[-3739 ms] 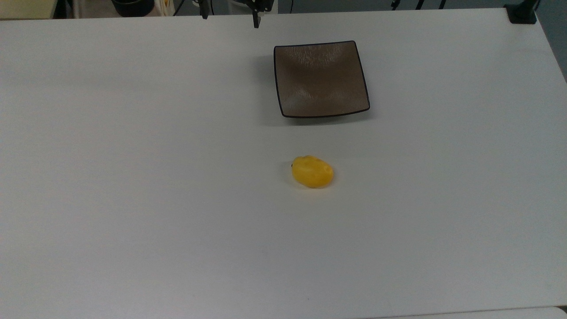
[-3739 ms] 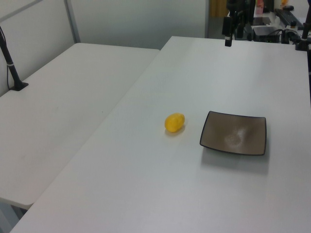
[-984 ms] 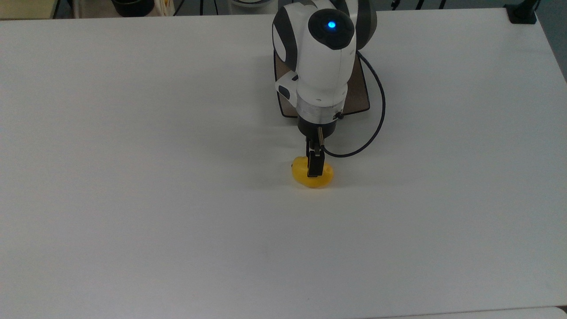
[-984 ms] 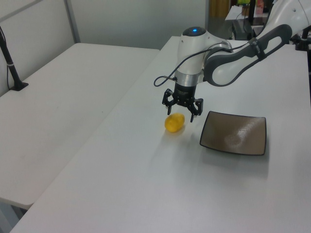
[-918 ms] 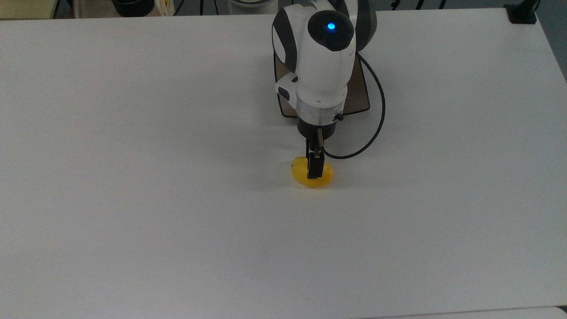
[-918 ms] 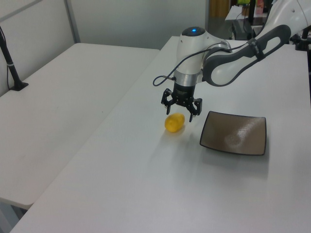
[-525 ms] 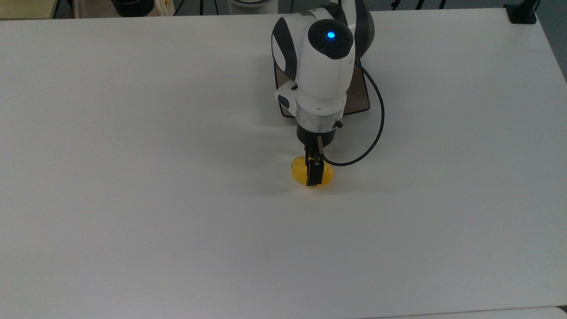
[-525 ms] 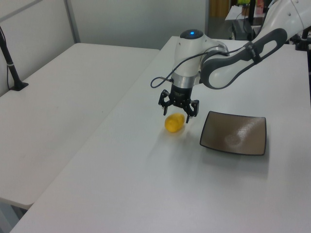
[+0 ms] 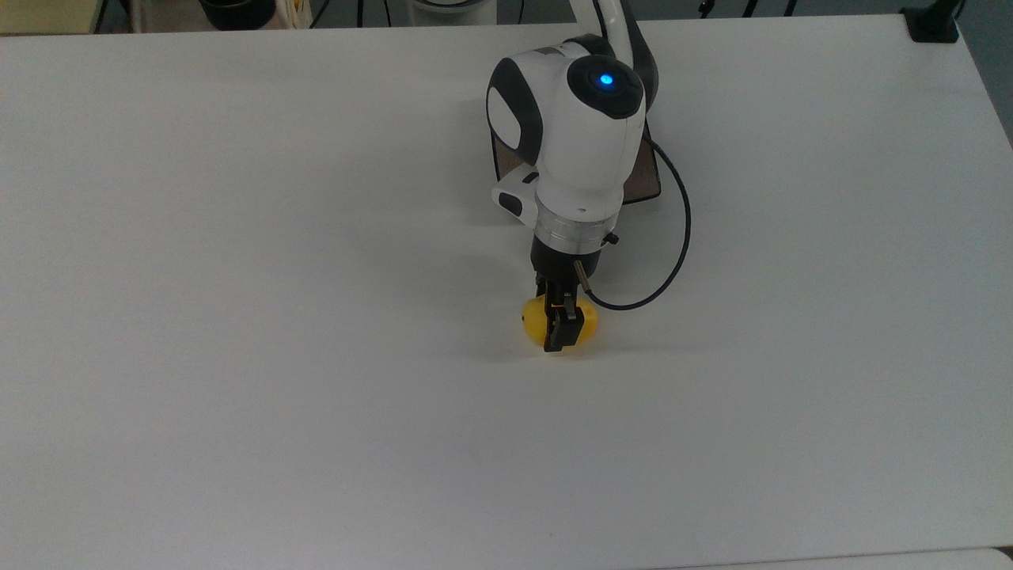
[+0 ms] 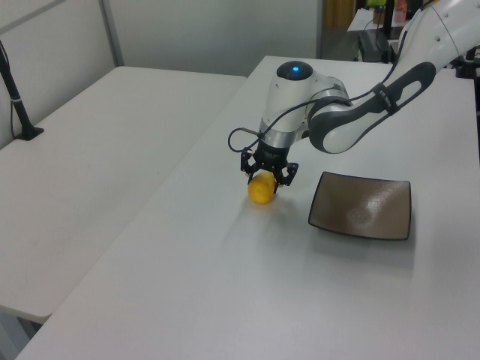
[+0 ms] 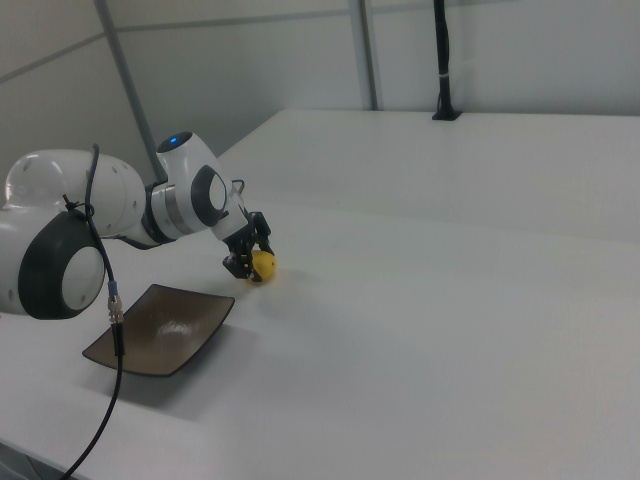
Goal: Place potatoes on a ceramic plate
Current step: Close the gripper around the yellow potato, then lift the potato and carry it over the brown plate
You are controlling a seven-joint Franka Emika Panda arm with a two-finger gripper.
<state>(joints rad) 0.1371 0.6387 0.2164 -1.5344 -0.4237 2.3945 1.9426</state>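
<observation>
White tables (image 10: pixel 112 150) meet grey wall panels (image 11: pixel 250 60); lighting even.

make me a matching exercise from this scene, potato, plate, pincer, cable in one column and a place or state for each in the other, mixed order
Things:
1. potato
2. ceramic plate
3. pincer
4. black cable

Places or states:
A. loops out from the arm's wrist to the top view's right
B. lowered over the yellow lump, a finger on each side
C. bare, on the table beside the arm
D. lying on the white table, short of the dish

Pairs: 1-D, 2-C, 3-B, 4-A
</observation>
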